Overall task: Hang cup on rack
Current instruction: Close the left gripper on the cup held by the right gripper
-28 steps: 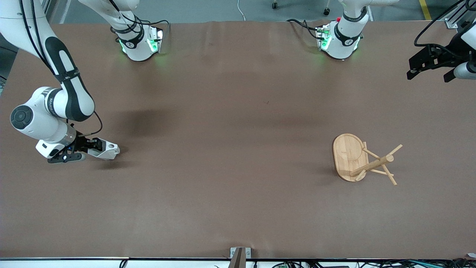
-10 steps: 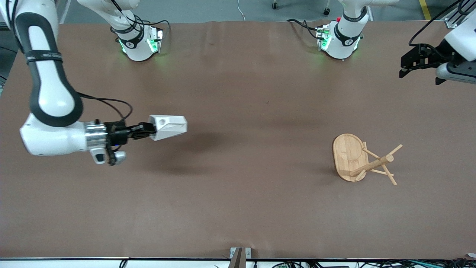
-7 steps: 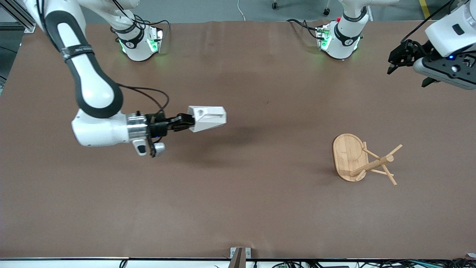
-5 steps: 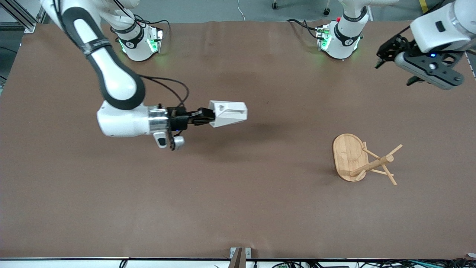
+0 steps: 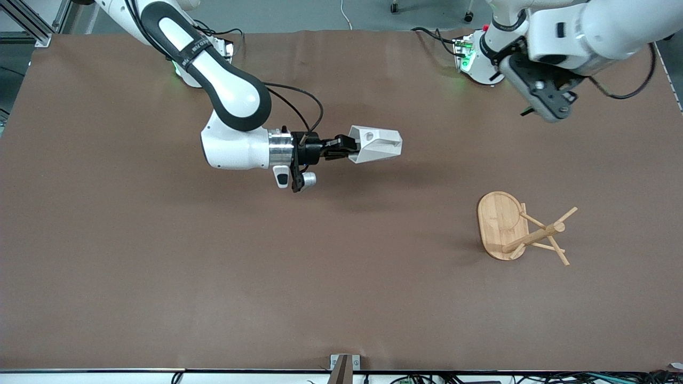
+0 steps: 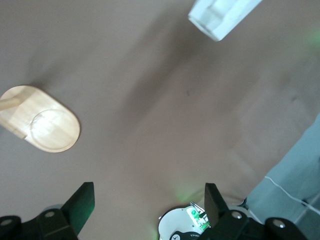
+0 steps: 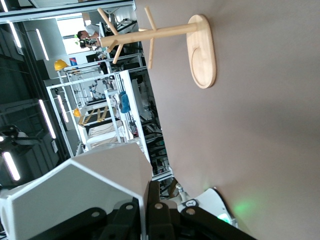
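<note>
Your right claw (image 5: 344, 146) gripped the cup (image 5: 376, 144) over the desk (image 5: 160, 266), well apart from the rack (image 5: 520, 229); your left claw (image 6: 147, 202) hung open.

Front view: left gripper (image 5: 525, 111) fingers tucked under wrist body, upper right of frame, spread not visible there. Left wrist view: cup (image 6: 222, 17) cut by top edge, only one end showing; rack (image 6: 40, 125) cut by left edge, post and pegs out of frame. Right wrist view: cup fills lower left corner, cropped by bottom and left edges; fingers (image 7: 155, 210) partly covered by cup wall.
</note>
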Motion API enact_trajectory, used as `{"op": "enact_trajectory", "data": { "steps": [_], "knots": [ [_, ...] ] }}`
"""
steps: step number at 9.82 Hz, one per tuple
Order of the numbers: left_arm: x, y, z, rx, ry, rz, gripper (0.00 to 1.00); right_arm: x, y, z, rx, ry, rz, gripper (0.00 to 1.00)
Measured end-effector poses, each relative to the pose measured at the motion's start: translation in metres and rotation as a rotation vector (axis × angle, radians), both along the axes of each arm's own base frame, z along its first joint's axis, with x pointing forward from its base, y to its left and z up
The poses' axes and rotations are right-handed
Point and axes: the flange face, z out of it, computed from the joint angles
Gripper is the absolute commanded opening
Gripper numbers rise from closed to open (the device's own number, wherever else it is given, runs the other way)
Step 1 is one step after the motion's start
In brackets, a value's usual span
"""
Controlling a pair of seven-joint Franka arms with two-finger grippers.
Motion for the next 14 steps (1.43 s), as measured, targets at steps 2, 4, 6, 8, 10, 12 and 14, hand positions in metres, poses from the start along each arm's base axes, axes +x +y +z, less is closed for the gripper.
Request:
{"op": "enact_trajectory", "data": {
  "steps": [2,4,6,8,10,12,14],
  "knots": [
    [0.001,-0.031,-0.028,-0.014,0.002,-0.072,0.96,-0.005,0.007,0.001,0.012,0.015,-0.012,0.01],
    [0.001,-0.052,-0.043,-0.065,-0.014,-0.104,0.97,-0.014,0.016,0.005,0.03,0.03,-0.003,0.0],
    [0.001,-0.068,-0.051,-0.13,-0.002,-0.12,0.99,-0.02,0.023,0.006,0.048,0.054,-0.006,0.0],
    [0.006,-0.08,-0.069,-0.174,0.038,-0.121,0.98,-0.025,0.03,0.009,0.049,0.065,-0.004,0.0],
    [0.015,-0.087,-0.088,-0.187,0.054,-0.122,0.98,-0.027,0.031,0.009,0.045,0.064,-0.01,0.0],
    [0.01,-0.103,-0.089,-0.2,0.042,-0.151,0.98,-0.027,0.031,0.009,0.042,0.062,-0.015,0.0],
    [0.005,-0.116,-0.089,-0.213,0.021,-0.173,0.97,-0.027,0.032,0.009,0.041,0.062,-0.016,0.0]
  ]
}}
